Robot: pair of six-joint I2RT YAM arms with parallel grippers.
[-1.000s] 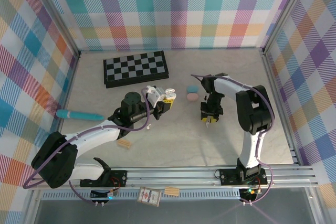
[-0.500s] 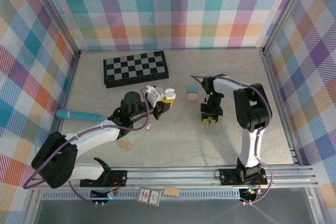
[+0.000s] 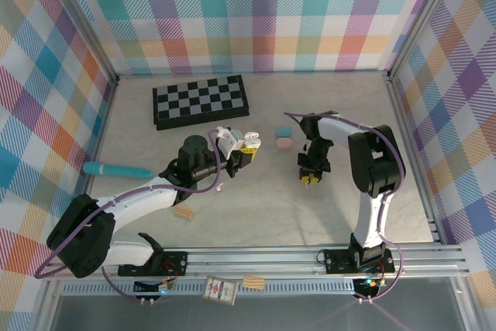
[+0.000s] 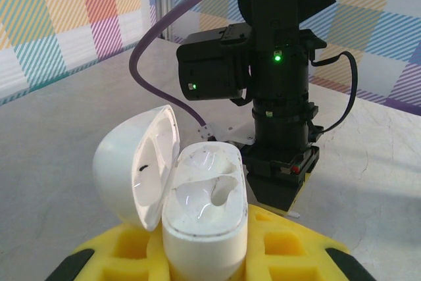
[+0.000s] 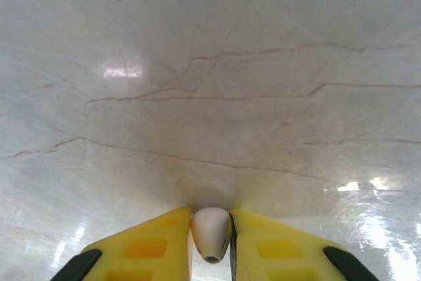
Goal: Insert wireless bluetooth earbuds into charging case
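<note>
While near right hand (image 3: 310, 181) with earbud (image 5: 211, 233), pink case (image 3: 284, 143), blue case (image 3: 285, 130); chessboard (image 3: 201, 101) beyond.

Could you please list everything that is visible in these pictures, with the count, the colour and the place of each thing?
chessboard: one, black and white, far side of the table.
blue case: one, closed, mid-table.
pink case: one, closed, just nearer than the blue case.
white case: one, lid open, held in the left gripper.
earbuds: two, white, one pinched in the right gripper, one on the table by the left gripper.
teal tube: one, left edge of the table.
wooden blocks: two, tan, one beside the left arm, one by the front rail.
left gripper: shut on the white case.
right gripper: shut on one earbud.
</note>
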